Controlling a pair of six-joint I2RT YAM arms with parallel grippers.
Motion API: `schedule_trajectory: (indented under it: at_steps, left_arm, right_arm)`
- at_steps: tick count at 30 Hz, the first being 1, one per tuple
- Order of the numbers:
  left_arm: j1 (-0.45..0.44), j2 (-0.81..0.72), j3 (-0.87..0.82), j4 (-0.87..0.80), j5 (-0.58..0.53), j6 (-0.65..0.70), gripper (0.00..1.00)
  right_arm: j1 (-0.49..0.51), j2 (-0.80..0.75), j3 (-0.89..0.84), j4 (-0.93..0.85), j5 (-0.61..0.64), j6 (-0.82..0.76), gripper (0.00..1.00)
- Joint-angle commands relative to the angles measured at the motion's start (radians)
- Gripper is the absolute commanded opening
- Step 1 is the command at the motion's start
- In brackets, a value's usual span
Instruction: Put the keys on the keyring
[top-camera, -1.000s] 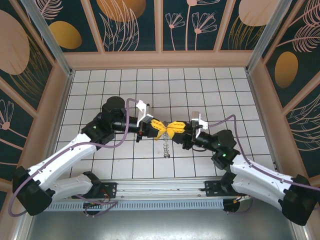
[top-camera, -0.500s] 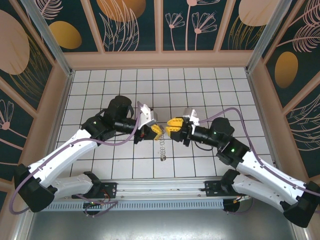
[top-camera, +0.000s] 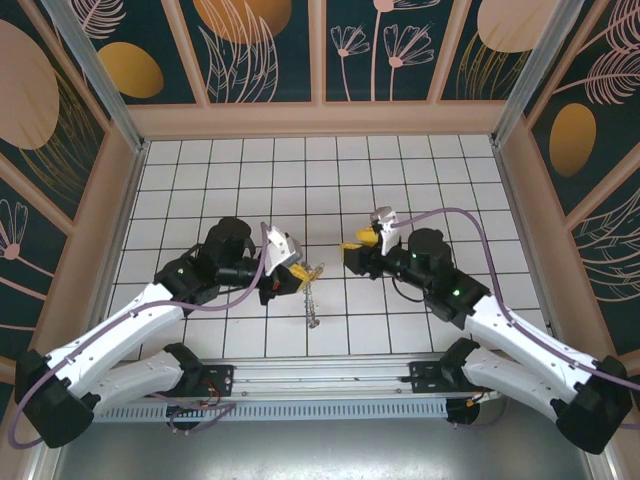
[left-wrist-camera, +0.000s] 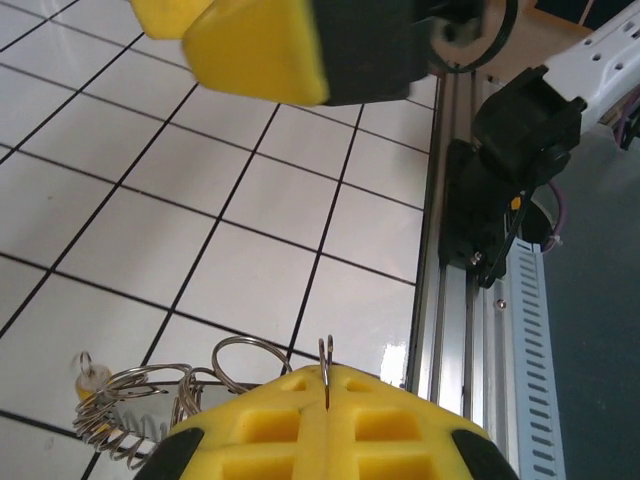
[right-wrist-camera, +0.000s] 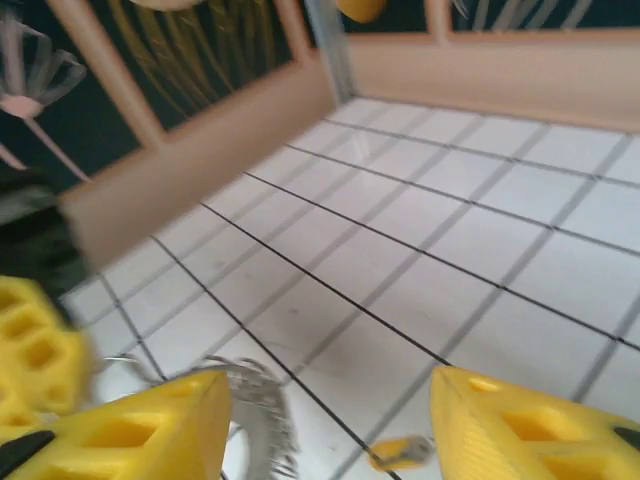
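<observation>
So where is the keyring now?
In the top view the keyring is just left of centre. One end is pinched in the shut jaws of the left gripper, and the rest trails toward the near edge.

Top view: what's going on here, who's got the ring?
The left gripper is shut on a thin wire loop of the keyring, and the rest of the ring hangs from it toward the tiled table. The right gripper is open and holds nothing, a little apart on the other side. In the left wrist view a small tan key sits at the far end of the bunch. I can't tell whether it is threaded on.
</observation>
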Motion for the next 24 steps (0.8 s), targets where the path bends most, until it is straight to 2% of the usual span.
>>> schedule_trajectory:
  at_steps: [1, 4, 8, 14, 24]
  left_arm:
    - [-0.004, -0.039, -0.021, 0.081, -0.037, -0.057, 0.00]
    - [-0.004, -0.041, -0.036, 0.080, -0.035, -0.050, 0.00]
    - [-0.003, -0.034, -0.031, 0.057, -0.025, -0.017, 0.00]
    - [-0.004, -0.015, -0.006, 0.015, 0.039, 0.029, 0.00]
    - [-0.003, 0.018, 0.039, -0.042, 0.109, 0.071, 0.00]
  right_arm:
    - [-0.028, 0.072, -0.011, -0.036, 0.024, 0.085, 0.59]
    - [-0.017, 0.118, 0.001, 0.009, -0.070, 0.086, 0.59]
    - [0.081, 0.021, -0.071, 0.196, -0.174, 0.013, 0.62]
    - [0.099, -0.041, -0.063, 0.113, -0.303, -0.075, 0.61]
    - [0.099, 0.052, -0.018, 0.096, -0.426, -0.150, 0.57]
